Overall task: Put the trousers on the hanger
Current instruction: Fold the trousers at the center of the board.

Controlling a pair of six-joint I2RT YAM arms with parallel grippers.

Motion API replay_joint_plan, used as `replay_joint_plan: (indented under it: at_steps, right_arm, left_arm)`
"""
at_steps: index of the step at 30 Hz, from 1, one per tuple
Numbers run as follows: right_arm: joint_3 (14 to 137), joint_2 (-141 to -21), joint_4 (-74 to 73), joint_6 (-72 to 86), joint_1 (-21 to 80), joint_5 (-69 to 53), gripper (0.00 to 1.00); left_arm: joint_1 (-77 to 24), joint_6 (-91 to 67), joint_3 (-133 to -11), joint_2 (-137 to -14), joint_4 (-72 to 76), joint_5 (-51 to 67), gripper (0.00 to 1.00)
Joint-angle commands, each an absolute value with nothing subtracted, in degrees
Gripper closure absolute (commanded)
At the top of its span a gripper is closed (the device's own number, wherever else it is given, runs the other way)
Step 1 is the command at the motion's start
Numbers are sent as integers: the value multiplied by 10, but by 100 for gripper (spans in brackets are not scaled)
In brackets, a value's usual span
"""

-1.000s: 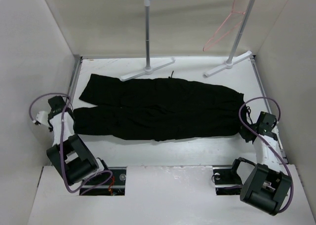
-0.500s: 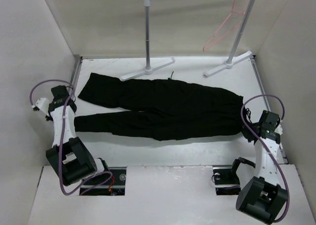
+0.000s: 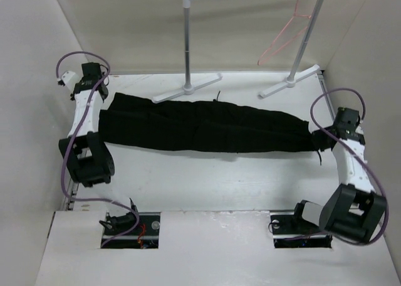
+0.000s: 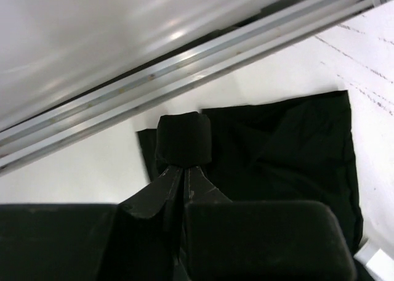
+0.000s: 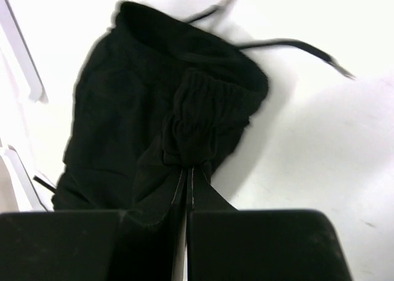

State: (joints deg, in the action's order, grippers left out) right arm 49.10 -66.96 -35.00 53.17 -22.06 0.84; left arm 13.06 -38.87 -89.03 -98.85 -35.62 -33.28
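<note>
The black trousers (image 3: pixel 207 128) lie on the white table as a long narrow strip, folded lengthwise, running left to right. My left gripper (image 3: pixel 101 102) is shut on the leg-end cloth; the left wrist view shows its jaws (image 4: pixel 183 165) pinching a fold of the trousers (image 4: pixel 289 151). My right gripper (image 3: pixel 318 138) is shut on the waist end; the right wrist view shows its jaws (image 5: pixel 189 168) clamped on the bunched waistband (image 5: pixel 203 111), with the drawstring (image 5: pixel 295 45) trailing on the table. The pink-red hanger (image 3: pixel 286 36) hangs from the rack's crossbar at the far right, apart from both grippers.
The white-posted rack (image 3: pixel 187 41) with its silver crossbar stands at the back, its left foot touching the trousers' far edge. White walls close in left, right and behind. A metal rail (image 4: pixel 203 56) runs along the left wall next to my left gripper.
Both arms swung from the near side toward the back, carrying the near edge of the trousers over the far one. The garment went from spread flat to a narrow folded strip.
</note>
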Motion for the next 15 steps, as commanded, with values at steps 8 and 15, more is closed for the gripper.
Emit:
replay_joint_plan:
  at_steps: [8,15]
  right_arm:
    - [734,-923,-272,542,-174,76,100]
    - [919,-1091,-309,538,-161,65,95]
  left_arm:
    - [111,-352,-1156,-1185,-338,-382,100]
    - [104,-352,-1276,-1302,-323,-361,96]
